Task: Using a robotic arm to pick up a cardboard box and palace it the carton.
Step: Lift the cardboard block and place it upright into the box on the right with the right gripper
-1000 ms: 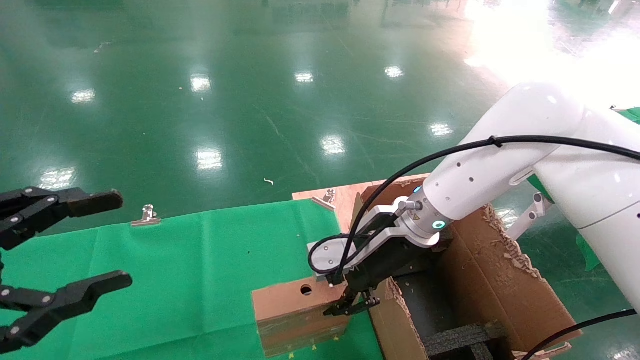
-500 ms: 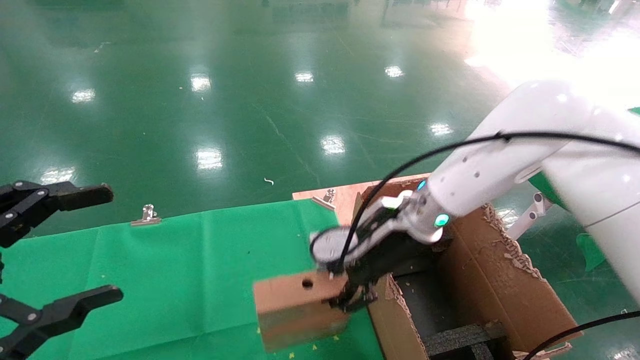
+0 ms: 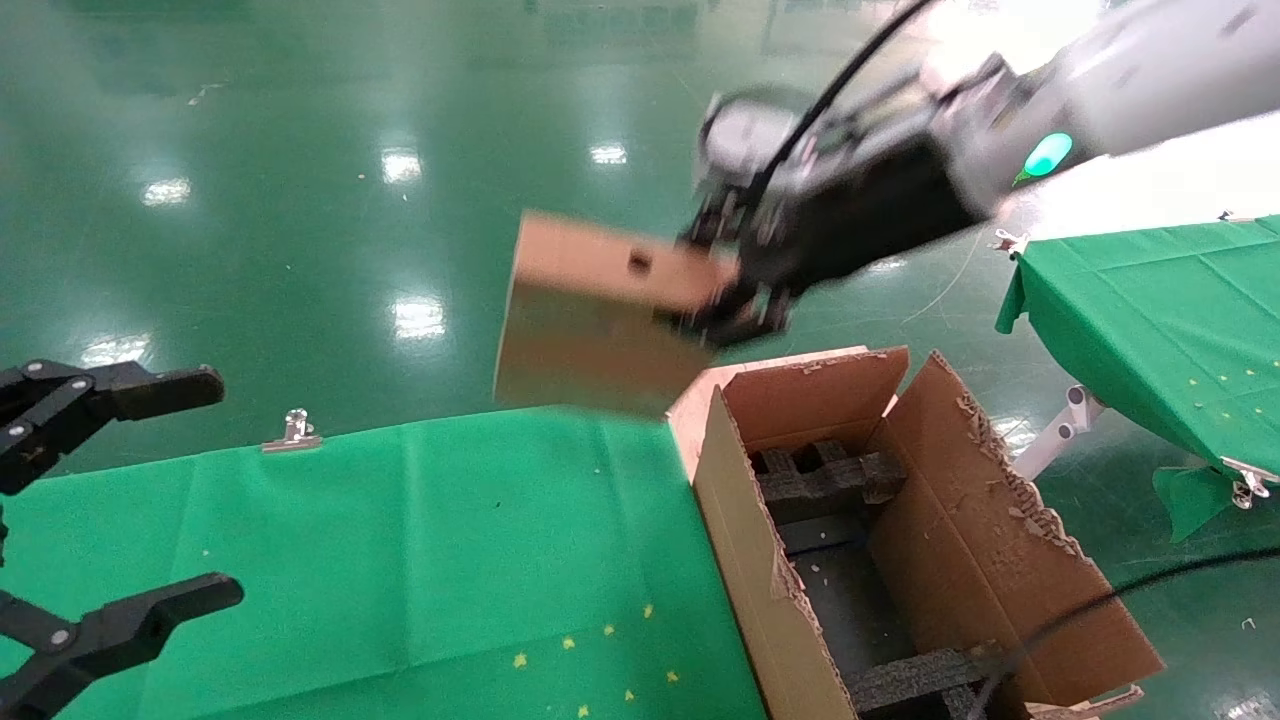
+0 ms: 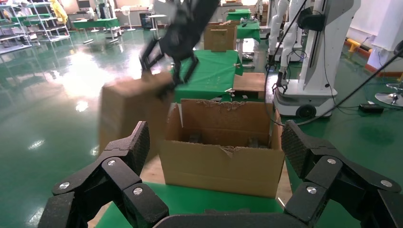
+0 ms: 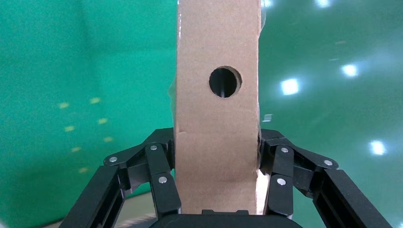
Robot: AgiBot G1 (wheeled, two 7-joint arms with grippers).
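**Small box held in the air beside the carton's far corner**

The cardboard box (image 3: 600, 310) hangs in the upper middle of the head view, off the counter, gripped at its right end by the right claw (image 3: 735, 300). In the right wrist view the box (image 5: 217, 104) stands between the two black fingers (image 5: 159, 178), which press on its two opposite faces; its round punched hole (image 5: 225, 81) faces the camera, beyond the fingertips. The claw is clenched on the box. The robotic arm (image 3: 1000, 130) reaches in from the upper right of the frame, with its teal ring (image 3: 1047, 155) glowing.

One small box, one carton, two claws. The carton (image 3: 1000, 560) sits in the lower right of the head view with its flaps standing up and ragged along their edges, and black foam inserts (image 3: 825, 475) lie inside it. The box's lower right corner shows just above and left of the carton's far left corner; whether they touch cannot be told. In the left wrist view the box (image 4: 128, 111) hangs at the carton's (image 4: 221, 164) left side.

The left claw (image 3: 110, 510) is at the lower left edge of the head view, fingers spread apart and holding nothing, well apart from the box. The green cloth of the counter (image 3: 400, 560) fills the lower left, with a metal clip (image 3: 292, 432) on its far edge. A second green-covered counter (image 3: 1150, 310) stands at the right edge.
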